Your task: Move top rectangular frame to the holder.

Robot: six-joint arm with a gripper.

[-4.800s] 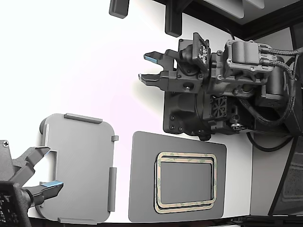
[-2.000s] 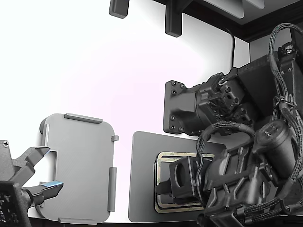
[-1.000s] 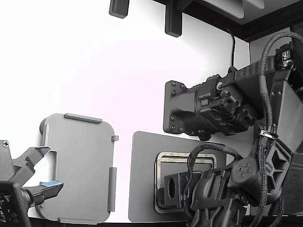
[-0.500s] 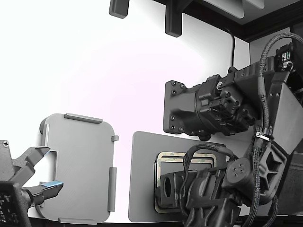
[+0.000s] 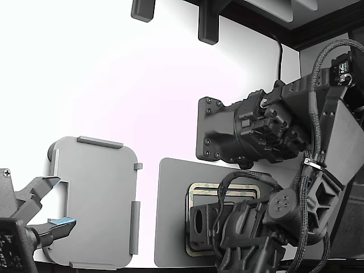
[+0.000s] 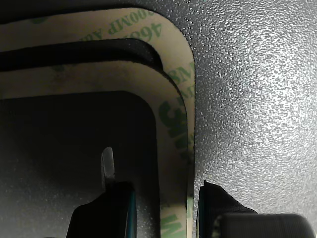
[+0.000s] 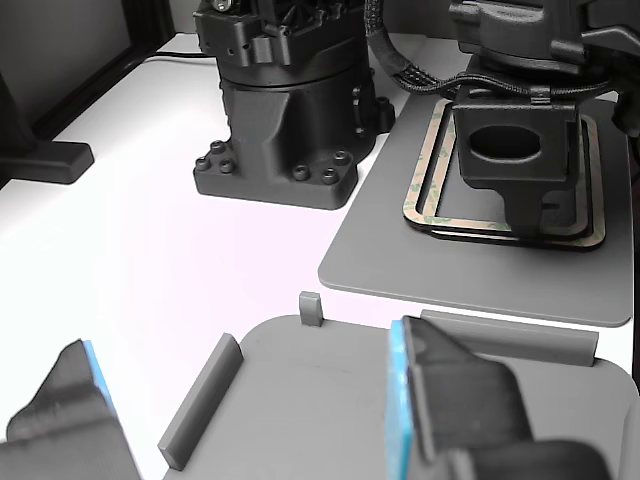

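Two tan-green frames lie stacked and slightly offset on a dark grey mat (image 5: 170,216). The top rectangular frame (image 6: 173,126) (image 7: 425,150) shows its rounded corner close up in the wrist view. My gripper (image 6: 163,187) (image 7: 525,215) is down at the stack, open, with one finger inside the frame's opening and the other outside, so its side band lies between them. In the exterior view my arm hides most of the frames (image 5: 196,190). The holder (image 5: 94,199) (image 7: 330,400), a light grey plate with raised tabs, lies at the exterior view's left with nothing on it.
The black arm base (image 5: 227,131) (image 7: 280,130) stands just behind the mat. A second arm's gripper (image 5: 45,213) with blue pads hovers open at the holder's near edge. Dark brackets (image 5: 207,25) hang at the table's back edge.
My arm swung down from above its base onto the frames. Over the last second the gripper crept toward the exterior view's left along the stack. The second arm has not moved.
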